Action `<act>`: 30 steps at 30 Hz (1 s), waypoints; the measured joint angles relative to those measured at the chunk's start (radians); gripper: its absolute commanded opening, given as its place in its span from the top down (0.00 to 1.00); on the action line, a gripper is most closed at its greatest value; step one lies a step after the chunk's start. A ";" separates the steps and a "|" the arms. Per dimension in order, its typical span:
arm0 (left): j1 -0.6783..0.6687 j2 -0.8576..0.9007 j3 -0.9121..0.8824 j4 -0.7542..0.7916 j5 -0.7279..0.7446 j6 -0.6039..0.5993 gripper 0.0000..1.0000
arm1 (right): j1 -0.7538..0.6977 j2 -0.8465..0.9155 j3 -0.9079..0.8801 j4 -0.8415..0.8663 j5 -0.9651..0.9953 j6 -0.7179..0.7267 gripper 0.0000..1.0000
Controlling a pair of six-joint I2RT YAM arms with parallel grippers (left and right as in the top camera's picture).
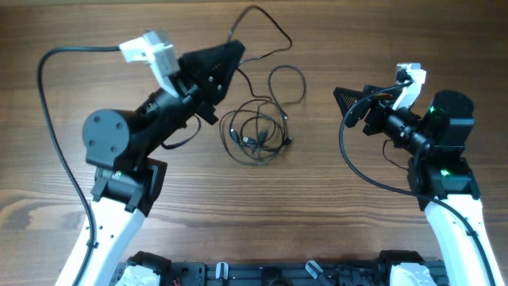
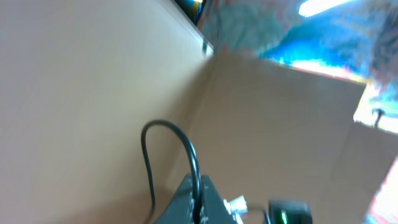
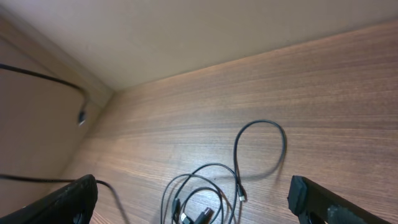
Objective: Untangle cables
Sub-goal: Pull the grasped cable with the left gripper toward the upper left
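Observation:
A tangle of thin black cables (image 1: 254, 131) lies coiled on the wooden table between the arms, with a loop (image 1: 287, 83) reaching up and right. My left gripper (image 1: 232, 54) is shut on one cable strand (image 1: 266, 16) that arcs up from the tangle. In the left wrist view that strand (image 2: 194, 163) runs into the closed jaws (image 2: 200, 198). My right gripper (image 1: 347, 101) is open and empty, to the right of the tangle. In the right wrist view the coil (image 3: 202, 183) and its plug ends lie between the spread fingers (image 3: 193, 190), and the loop (image 3: 261, 127) lies beyond.
Thick black cords (image 1: 49, 119) (image 1: 357, 167) trail from the left arm and the right arm. A beige wall (image 3: 186, 37) stands behind the table. A thin wire with a plug end (image 3: 81, 117) hangs at the left in the right wrist view.

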 measured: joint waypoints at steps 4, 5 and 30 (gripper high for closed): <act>0.052 0.000 0.000 0.090 -0.115 0.000 0.96 | 0.000 0.000 0.000 0.000 0.001 0.007 0.00; 0.068 0.000 0.000 0.111 -0.136 0.000 0.96 | 0.000 0.000 0.000 0.000 0.001 0.007 0.00; 0.230 0.169 0.436 -0.131 -0.670 -0.015 0.96 | 0.035 0.053 0.000 0.106 -0.155 0.036 0.00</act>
